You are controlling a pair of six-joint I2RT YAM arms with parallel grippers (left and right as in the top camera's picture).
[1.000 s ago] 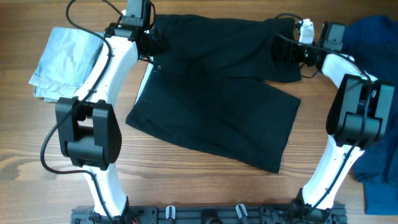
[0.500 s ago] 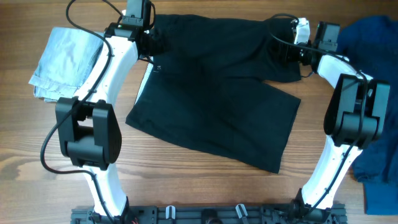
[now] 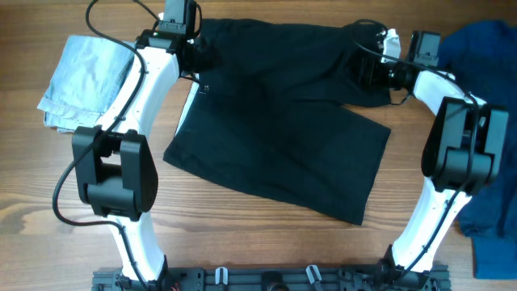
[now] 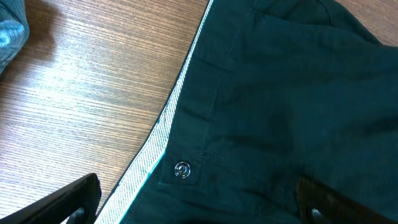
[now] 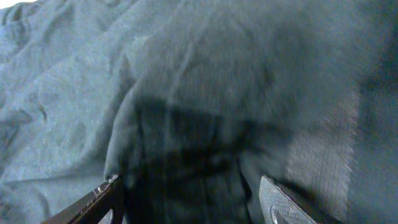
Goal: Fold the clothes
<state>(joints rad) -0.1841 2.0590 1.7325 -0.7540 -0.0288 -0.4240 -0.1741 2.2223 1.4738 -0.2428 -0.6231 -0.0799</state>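
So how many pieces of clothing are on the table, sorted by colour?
black shorts: 1
pale blue denim piece: 1
royal-blue garment: 1
Total: 3

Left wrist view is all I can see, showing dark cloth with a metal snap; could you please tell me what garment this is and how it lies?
Observer: It is a pair of black shorts, spread flat between the two arms.
Operator: Thank you. Where is the right end effector?
Observer: The right end effector is at the shorts' far right corner, its fingers apart on either side of a raised fold.
Operator: Is any other clothing nearby?
Observer: A royal-blue garment lies bunched at the right edge, beyond the right arm.
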